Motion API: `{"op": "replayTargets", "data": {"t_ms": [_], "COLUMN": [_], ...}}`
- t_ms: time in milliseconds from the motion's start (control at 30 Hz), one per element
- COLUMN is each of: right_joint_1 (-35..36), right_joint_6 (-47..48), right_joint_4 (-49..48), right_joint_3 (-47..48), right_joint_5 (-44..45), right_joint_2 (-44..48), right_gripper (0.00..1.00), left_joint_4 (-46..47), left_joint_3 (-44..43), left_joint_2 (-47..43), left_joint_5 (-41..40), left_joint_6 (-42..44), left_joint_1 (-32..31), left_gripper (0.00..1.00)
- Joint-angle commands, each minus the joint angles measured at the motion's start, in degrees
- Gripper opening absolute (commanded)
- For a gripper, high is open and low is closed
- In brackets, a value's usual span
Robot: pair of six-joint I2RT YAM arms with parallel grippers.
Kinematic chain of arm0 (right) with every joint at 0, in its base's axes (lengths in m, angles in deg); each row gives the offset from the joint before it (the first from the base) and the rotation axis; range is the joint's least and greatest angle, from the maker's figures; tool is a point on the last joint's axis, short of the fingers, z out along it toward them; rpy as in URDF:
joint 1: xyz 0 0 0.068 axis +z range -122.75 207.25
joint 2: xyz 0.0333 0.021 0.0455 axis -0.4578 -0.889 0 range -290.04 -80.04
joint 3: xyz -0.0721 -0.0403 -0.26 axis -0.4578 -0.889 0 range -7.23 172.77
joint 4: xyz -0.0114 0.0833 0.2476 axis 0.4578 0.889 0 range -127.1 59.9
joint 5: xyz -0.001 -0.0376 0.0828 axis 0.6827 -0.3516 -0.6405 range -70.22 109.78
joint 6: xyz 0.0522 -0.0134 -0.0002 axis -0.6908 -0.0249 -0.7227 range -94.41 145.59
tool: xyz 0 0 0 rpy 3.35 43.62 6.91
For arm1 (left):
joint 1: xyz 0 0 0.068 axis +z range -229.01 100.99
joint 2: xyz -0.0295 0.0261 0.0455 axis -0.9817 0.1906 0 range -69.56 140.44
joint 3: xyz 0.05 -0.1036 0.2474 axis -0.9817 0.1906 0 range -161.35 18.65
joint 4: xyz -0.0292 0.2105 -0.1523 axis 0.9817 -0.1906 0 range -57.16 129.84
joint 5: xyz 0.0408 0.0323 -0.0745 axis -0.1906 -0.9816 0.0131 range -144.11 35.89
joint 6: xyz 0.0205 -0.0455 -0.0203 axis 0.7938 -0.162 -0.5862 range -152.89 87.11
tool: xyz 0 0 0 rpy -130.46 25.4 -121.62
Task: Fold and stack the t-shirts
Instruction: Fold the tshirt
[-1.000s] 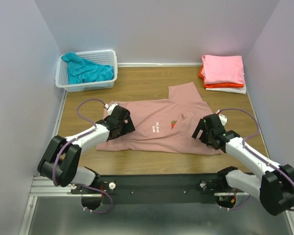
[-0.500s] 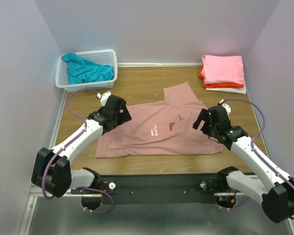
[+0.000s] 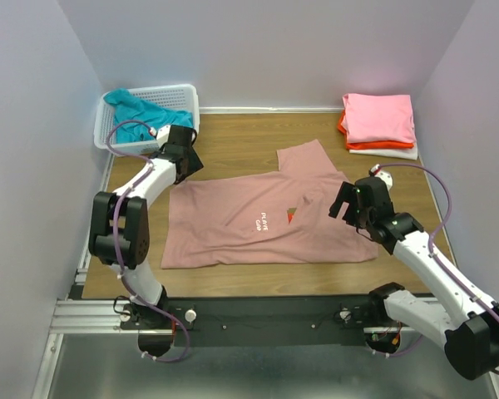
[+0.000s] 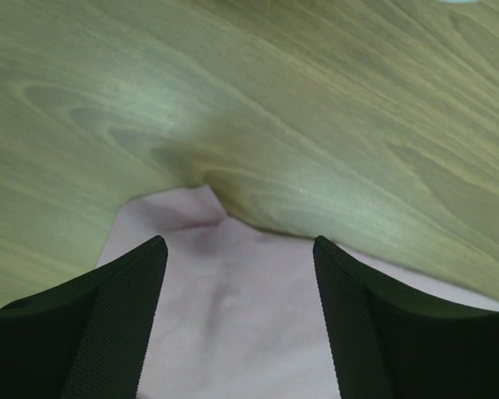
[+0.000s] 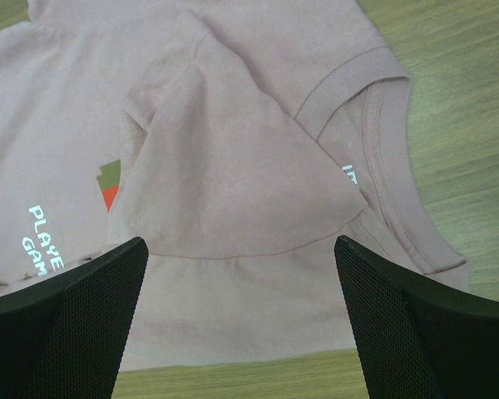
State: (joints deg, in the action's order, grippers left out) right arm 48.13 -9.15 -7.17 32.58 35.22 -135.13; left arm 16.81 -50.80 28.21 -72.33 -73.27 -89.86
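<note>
Your dusty-pink shirt [image 3: 258, 220] lies spread sideways on the wooden table [image 3: 249, 145], in the middle, with its collar toward the right and its hem toward the left. One sleeve [image 3: 308, 162] points to the far side. The white print on the chest reads "PLAYE" over "GAM" [image 5: 43, 241]. The rest of both words is cut off by a fold in the cloth. Beside the words you can see part of a red and green pixel figure [image 5: 110, 184]. There is a small white mark inside the collar [image 5: 350, 176], too small to read. Your left gripper [image 4: 239, 249] is at the shirt's far left corner with its fingers apart. That corner lies on the wood under the gap between them, and they are not pinching it. Your right gripper [image 5: 241, 249] is released too, its fingers spread wide above the collar end of the shirt, grasping nothing. At the far left a white basket [image 3: 108, 141] holds a crumpled teal shirt [image 3: 145, 116]. At the far right is a folded stack with a bright pink shirt [image 3: 378, 116] on top, an orange shirt [image 3: 343, 126] under it and a white shirt [image 3: 387, 152] at the bottom. No writing shows on any of these.
</note>
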Motion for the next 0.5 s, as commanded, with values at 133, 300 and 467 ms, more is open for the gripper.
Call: {"op": "replayTargets", "data": {"t_ms": [133,300,467], "right_joint_1": [-0.41,-0.41,-0.41], "right_joint_6": [1.87,1.70,1.61], "right_joint_4": [0.83,0.83,0.83], "right_joint_3": [1.67,1.32,1.32], "right_joint_5": [2.75,3.28,3.72], "right_joint_2": [-0.54,-1.42,-2.56], "right_gripper": [1.00,1.00,1.00], "left_joint_4": [1.14,2.81,3.16], "left_joint_3": [-4.29,-2.01,-2.44], "left_joint_2": [8.65,10.59,14.10], "left_joint_5": [0.38,2.13,3.63], "left_joint_6": [1.18,1.44,1.88], "left_joint_1": [2.06,2.06,2.06], "left_gripper": [0.71,0.68,0.59]}}
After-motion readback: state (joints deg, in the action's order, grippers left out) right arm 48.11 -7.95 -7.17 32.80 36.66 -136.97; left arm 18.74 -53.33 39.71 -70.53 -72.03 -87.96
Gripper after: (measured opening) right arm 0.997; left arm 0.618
